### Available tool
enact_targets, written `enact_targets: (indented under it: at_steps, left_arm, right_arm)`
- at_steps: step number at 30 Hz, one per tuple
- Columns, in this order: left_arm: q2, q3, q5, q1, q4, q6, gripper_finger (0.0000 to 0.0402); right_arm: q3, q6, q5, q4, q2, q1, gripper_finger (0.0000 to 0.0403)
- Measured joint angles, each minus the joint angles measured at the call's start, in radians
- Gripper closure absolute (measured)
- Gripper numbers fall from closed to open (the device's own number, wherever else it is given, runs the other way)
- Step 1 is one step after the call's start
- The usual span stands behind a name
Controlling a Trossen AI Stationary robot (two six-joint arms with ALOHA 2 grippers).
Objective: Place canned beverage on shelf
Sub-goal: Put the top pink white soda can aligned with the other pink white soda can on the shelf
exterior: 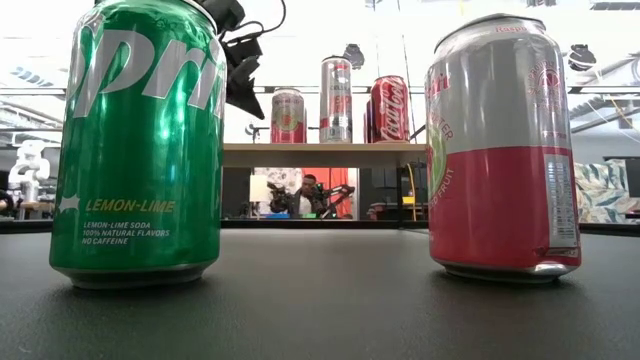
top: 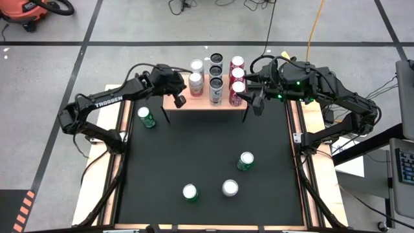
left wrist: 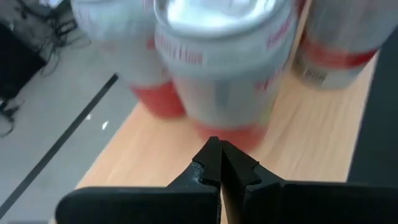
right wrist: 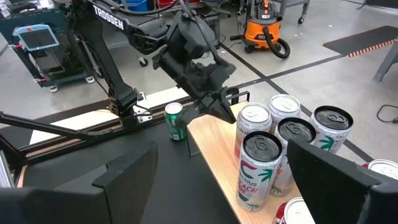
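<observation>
A: Canned beverage stock first. What is sitting on the shelf [top: 206, 100]?

B: The shelf is standing at the upper middle of the high view, at the far edge of the black table [top: 207, 162]. Three columns of cans are resting on its plank: two silver-and-red cans [top: 196, 81] at the left, three dark-topped cans [top: 216, 77] in the middle, and three red cans [top: 237, 76] at the right.

A: And going left to right across the table?

B: A green can [top: 147, 117] is standing at the left edge, just below the shelf's left corner. Lower down, another green can [top: 189, 193] is sitting left of centre, a silver-topped can [top: 230, 188] beside it, and a third green can [top: 246, 161] up and to the right.

A: What are the arms doing?

B: The left gripper [top: 179, 99] is hovering over the shelf's left end with its fingers pressed together, holding nothing; in its wrist view the tips [left wrist: 219, 163] are pointing at a silver-and-red can. The right gripper [top: 252, 97] is hanging at the shelf's right end, fingers spread wide, beside the red cans, gripping none of them.
</observation>
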Motion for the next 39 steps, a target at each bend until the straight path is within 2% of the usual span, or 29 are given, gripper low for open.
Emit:
enact_targets:
  at_steps: [26, 33, 39]
  left_arm:
    - [0.034, -0.002, 0.036, 0.020, 0.127, -0.028, 0.0401]
    - [0.015, -0.002, 0.036, 0.019, 0.036, -0.028, 0.0401]
    - [-0.020, -0.001, 0.155, -0.018, -0.015, -0.122, 0.0401]
  right_arm:
    - [0.000, 0.016, 0.000, 0.000, 0.003, 0.000, 0.0071]
    - [0.000, 0.025, 0.000, 0.000, 0.003, 0.000, 0.0071]
    - [0.000, 0.025, 0.008, 0.000, 0.003, 0.000, 0.0071]
